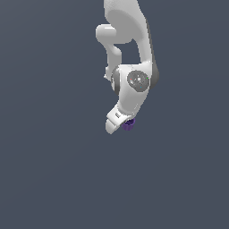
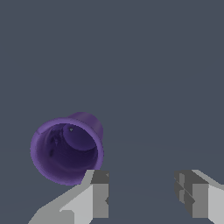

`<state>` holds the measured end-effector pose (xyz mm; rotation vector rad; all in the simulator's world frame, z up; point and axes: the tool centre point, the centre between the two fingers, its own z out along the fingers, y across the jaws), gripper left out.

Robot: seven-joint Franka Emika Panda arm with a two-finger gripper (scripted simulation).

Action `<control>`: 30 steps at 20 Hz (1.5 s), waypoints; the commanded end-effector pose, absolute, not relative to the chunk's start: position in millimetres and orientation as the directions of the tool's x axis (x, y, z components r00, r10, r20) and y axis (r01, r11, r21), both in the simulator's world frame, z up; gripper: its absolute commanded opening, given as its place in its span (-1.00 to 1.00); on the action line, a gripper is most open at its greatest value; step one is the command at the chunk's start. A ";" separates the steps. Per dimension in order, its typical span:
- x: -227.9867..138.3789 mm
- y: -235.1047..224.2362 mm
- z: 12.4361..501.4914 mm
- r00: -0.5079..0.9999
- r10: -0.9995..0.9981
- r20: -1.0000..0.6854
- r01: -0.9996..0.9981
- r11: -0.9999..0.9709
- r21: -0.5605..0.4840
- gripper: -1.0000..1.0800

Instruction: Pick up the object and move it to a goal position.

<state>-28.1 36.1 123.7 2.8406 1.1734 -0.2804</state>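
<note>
I'm seeing the gripper [image 2: 142, 194] hanging with its jaws spread wide and holding nothing, while the purple cup [image 2: 67, 148] is lying off to one side, beside one finger [image 2: 98, 194] rather than between them. Closing now risks knocking it away.

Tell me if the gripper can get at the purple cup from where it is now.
Probably yes, after a small shift. The gripper is open and nothing lies between it and the cup. But the cup sits outside the gap, beside one finger, so closing now would likely miss.
</note>
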 end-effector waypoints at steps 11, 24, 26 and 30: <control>-40.0 69.2 103.1 0.357 0.901 -0.247 0.914 -0.392 -0.107 0.23; -43.4 76.5 97.2 0.268 0.929 -0.254 0.942 -0.308 -0.133 0.23; -44.3 75.6 93.1 0.267 0.930 -0.254 0.942 -0.307 -0.133 0.23; -47.9 72.8 78.3 0.264 0.931 -0.254 0.943 -0.304 -0.134 0.23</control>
